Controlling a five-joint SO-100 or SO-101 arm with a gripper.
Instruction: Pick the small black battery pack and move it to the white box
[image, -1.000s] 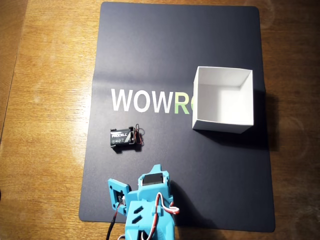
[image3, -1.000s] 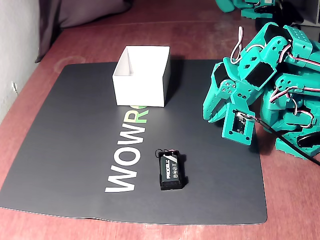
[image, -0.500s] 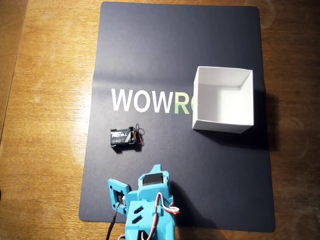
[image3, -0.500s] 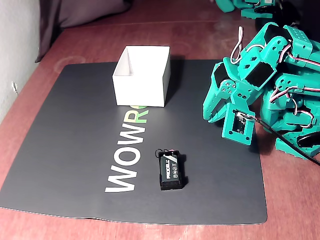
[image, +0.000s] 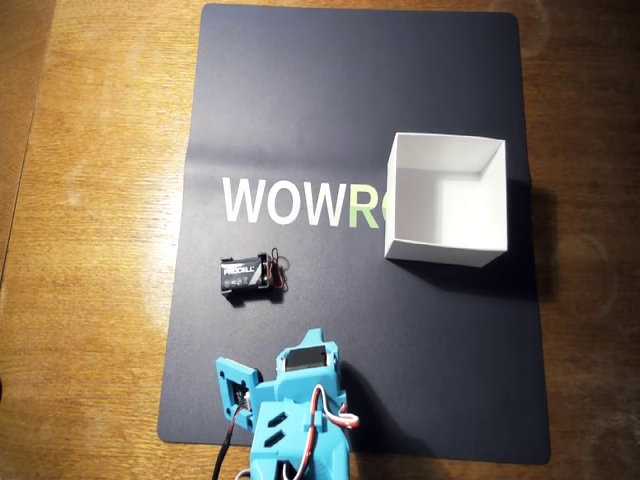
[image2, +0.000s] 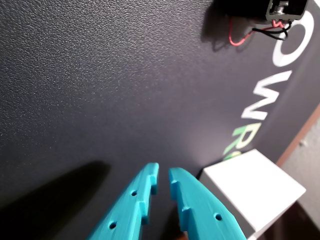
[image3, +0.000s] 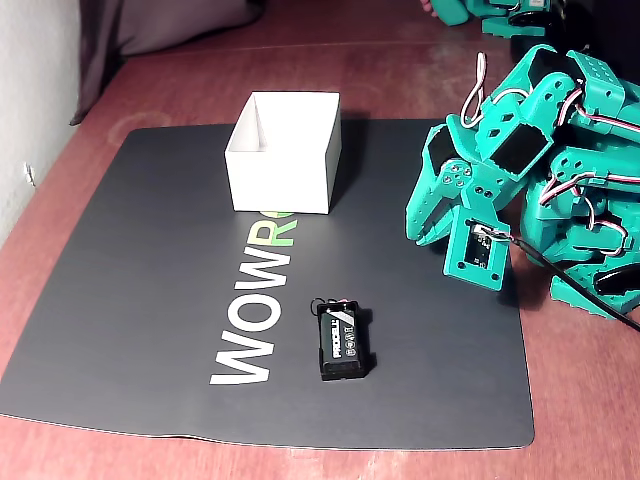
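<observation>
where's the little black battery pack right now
In the overhead view the small black rectangular battery pack lies on the dark mat, just below the white "WOW" lettering, left of the square white cardboard box.

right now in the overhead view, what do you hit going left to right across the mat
small black battery pack → its red and black wires → white box. The arm sits at the bottom edge, overlapping the pack's span, so it is left out of the order.
</observation>
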